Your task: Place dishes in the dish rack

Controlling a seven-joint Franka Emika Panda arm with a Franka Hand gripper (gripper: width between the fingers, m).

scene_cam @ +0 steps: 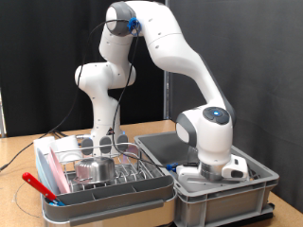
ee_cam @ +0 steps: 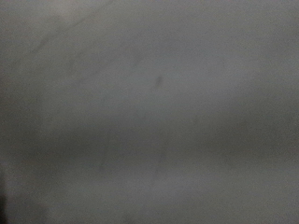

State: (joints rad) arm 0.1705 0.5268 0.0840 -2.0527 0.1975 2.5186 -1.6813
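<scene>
From where I stand, the arm bends down into the grey bin [scene_cam: 248, 182] at about four o'clock, its gripper [scene_cam: 210, 173] sunk below the rim, so I cannot tell whether the fingers are apart or together. The wrist view shows only blurred grey. At eight o'clock, well apart from the hand, the dish rack [scene_cam: 133, 177] holds the pink plate [scene_cam: 56, 170] upright and the steel cup [scene_cam: 95, 169]; the red utensil [scene_cam: 40, 185] lies at its near corner.

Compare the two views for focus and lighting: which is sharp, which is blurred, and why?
Exterior view: evenly lit and sharp; the dish rack and pink plate are clear, and the gripper is hidden inside the grey bin. Wrist view: a featureless grey blur, apparently too close to a surface to focus.
</scene>
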